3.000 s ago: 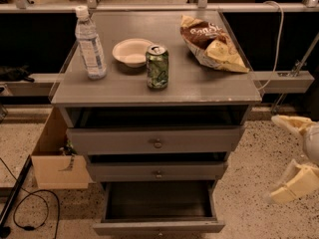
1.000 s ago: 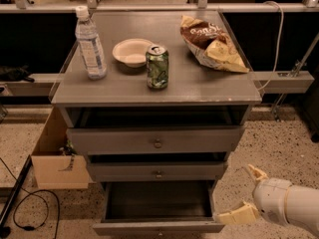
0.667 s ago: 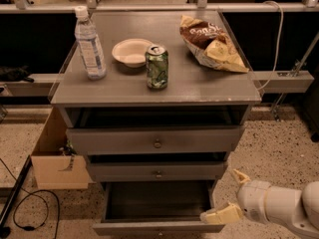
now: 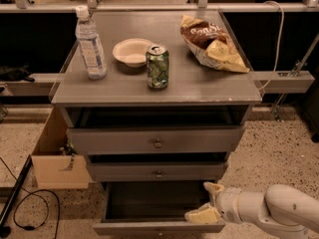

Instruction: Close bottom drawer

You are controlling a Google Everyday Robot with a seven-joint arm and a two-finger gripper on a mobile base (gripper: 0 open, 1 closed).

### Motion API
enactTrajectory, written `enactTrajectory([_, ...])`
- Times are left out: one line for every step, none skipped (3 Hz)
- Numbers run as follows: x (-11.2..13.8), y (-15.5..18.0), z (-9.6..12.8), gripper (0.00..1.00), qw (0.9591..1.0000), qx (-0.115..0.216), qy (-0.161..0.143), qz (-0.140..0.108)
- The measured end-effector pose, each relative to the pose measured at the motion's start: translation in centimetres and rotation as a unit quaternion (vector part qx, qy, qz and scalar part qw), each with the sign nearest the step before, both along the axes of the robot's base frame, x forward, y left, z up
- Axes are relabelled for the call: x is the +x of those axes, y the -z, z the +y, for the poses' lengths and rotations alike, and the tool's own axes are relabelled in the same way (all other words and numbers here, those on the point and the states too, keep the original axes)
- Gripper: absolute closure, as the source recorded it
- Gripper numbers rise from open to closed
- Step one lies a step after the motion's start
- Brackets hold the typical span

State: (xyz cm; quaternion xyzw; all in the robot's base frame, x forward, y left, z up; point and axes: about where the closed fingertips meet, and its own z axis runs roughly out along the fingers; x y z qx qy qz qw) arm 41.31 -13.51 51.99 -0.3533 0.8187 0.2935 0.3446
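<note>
Nearest the camera, the bottom drawer (image 4: pixel 149 201) stands pulled well out from the grey cabinet, its dark box interior open to view and its slim front panel running along the lower edge of the view. The gripper (image 4: pixel 207 202) reaches in from the lower right on a white arm and sits at the drawer's right end, with its 2 pale fingers (image 4: pixel 201 215) spread apart and nothing between them. The lower finger lies at the top edge of the front panel, the upper one near the right corner of the opening; whether either touches the wood I cannot tell. Above, the middle drawer (image 4: pixel 124 172) and the top drawer (image 4: pixel 114 141) each carry a small round knob at the centre and stand out a little, with a dark gap over each. To the left of the cabinet an open cardboard box (image 4: pixel 52 171) rests on the speckled floor, with a black cable (image 4: pixel 35 203) looping in front of it. On the worktop (image 4: pixel 199 86) a green can (image 4: pixel 157 66) stands nearest the front edge, a white bowl (image 4: pixel 131 51) just behind it, a clear water bottle (image 4: pixel 90 45) upright at the left, and an opened chip bag (image 4: pixel 212 44) lying at the right.
</note>
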Motion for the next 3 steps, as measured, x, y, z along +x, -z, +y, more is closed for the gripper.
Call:
enactTrajectory([1.2,4.5,-0.4,0.42,0.9998,0.006,-0.010,0.018])
enactTrajectory([2.9,8.2,-2.9,0.66,0.9995,-0.007,-0.011,0.030])
enactTrajectory([3.3,8.7,-3.7,0.96,0.9994,-0.011,-0.006,0.032])
